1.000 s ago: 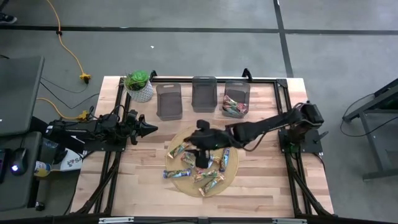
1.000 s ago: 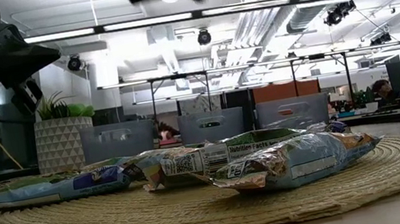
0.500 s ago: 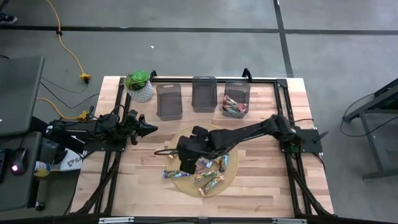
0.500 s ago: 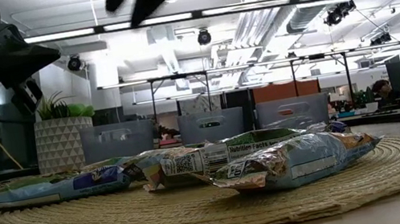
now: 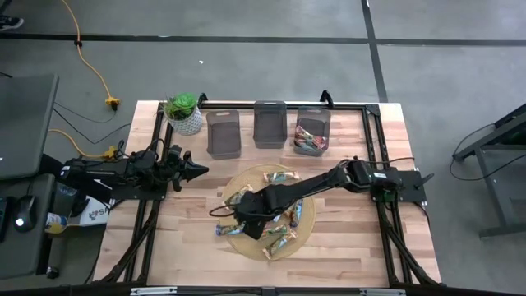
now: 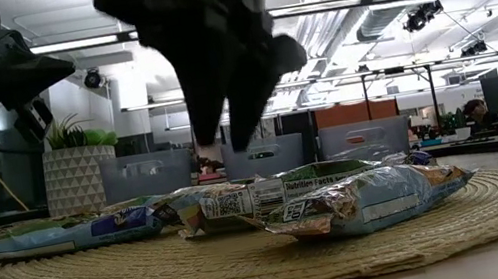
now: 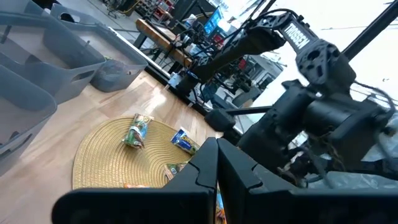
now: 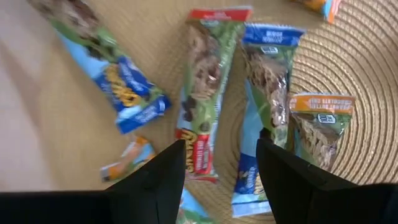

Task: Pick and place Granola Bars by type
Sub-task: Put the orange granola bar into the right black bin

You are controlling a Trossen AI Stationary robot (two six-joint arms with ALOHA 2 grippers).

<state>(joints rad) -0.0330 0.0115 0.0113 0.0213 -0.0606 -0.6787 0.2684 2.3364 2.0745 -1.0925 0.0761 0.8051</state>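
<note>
Right gripper (image 5: 239, 213) has dropped low over the straw mat (image 5: 306, 228), fingers spread, empty, above scattered granola bars (image 5: 278, 176). Rightmost bin (image 5: 312, 129) holds a few bars; other two bins (image 5: 223, 133) look empty. Left gripper (image 5: 197, 169) parked, shut.

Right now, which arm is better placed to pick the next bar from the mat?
The right. Its gripper hangs open over the bars on the mat, while the left gripper waits beyond the mat's edge.
</note>
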